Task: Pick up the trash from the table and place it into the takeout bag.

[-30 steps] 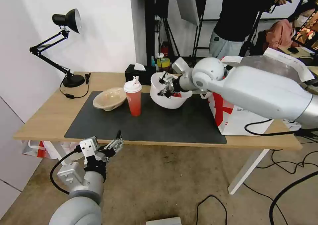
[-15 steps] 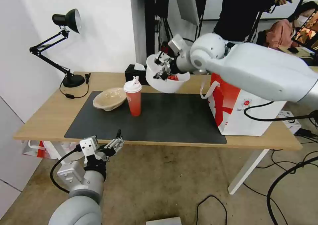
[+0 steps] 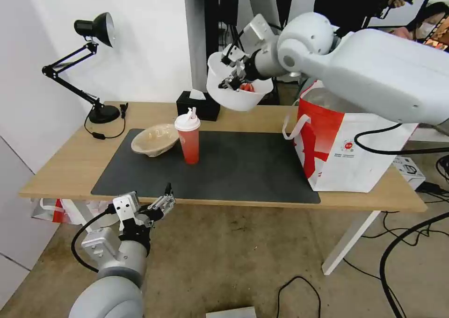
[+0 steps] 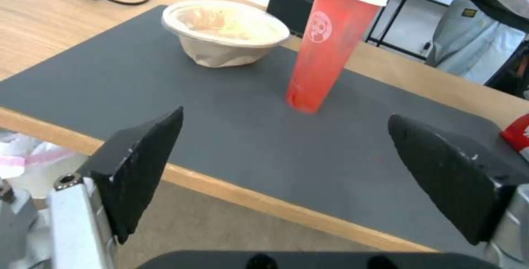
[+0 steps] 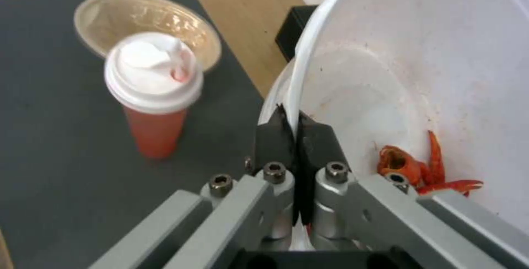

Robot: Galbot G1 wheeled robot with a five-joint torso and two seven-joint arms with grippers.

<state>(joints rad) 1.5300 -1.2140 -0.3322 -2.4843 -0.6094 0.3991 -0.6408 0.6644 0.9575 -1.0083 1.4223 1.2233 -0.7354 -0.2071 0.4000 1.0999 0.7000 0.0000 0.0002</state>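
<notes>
There are three bits of trash. One white bowl [image 3: 236,93] is up in the air, above the back edge of the table [image 3: 70,163]. The right gripper [image 3: 232,75] holds it. Its two black fingers [image 5: 278,136] are pinched tight on the bowl's thin rim, one finger inside and one outside. The bowl is tilted. Some red food scraps [image 5: 424,172] lie low down inside it.

The other two bits of trash sit on the one dark grey mat [image 3: 234,168]. One red cup [image 3: 188,138] stands up straight, with a white lid and a straw on top. One beige bowl [image 3: 154,139] sits just beside the cup, at about 9 o'clock from it. The two are close, but I cannot tell if they touch. From the cup, the held bowl is up at about 1 o'clock.

There is one takeout bag [image 3: 346,154]. It stands on the table at about 3 o'clock from the cup, at the mat's right end. Its top is open and shiny silver shows inside. One white strap [image 3: 294,126] hangs over its left side.

The left gripper [image 3: 161,205] hangs low, in front of the table's near edge, at about 7 o'clock from the cup. Its two black fingers [image 4: 140,165] are spread wide apart and hold nothing.

One black box [image 3: 199,105] with a white tissue sits behind the cup, at 12 o'clock. One black lamp [image 3: 93,65] stands at the far left corner.
</notes>
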